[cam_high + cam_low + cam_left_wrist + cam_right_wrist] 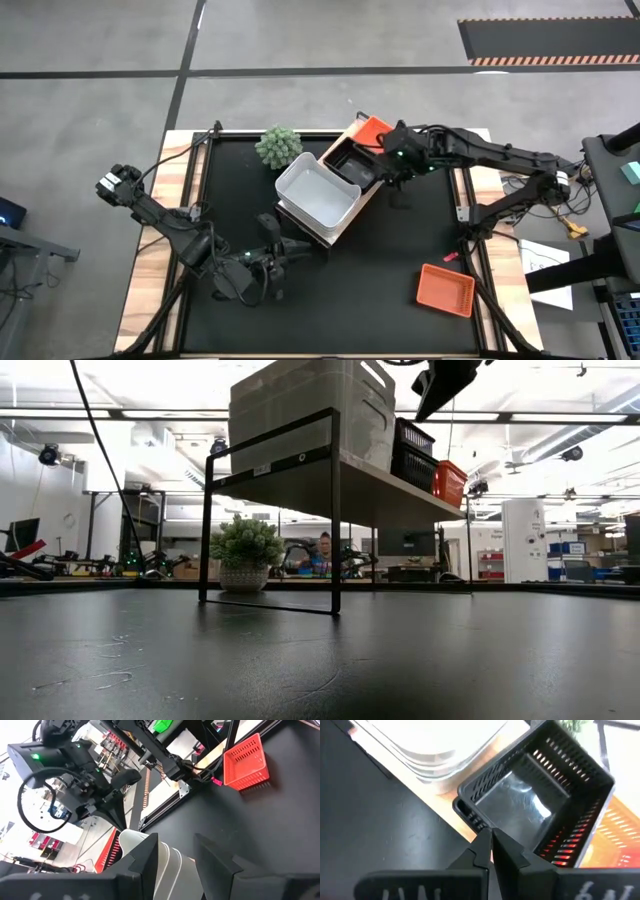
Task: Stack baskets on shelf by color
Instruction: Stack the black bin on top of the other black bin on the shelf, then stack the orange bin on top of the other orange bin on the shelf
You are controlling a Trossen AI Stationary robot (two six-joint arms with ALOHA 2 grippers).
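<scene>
Lift the clenched right end effector (pixel 492 851), empty above the black basket (pixel 535 805) on the shelf (pixel 372 192), then fetch the orange basket (pixel 445 289) from the counter (pixel 370 290).

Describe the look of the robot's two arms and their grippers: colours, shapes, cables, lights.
Both arms are dark, jointed links with black cables looped along them. The left gripper has two broad, angular matte-black fingers. The right gripper has black wedge-shaped fingers that narrow to thin tips. A small green light glows on the right arm's wrist housing, beside a looped black cable.
</scene>
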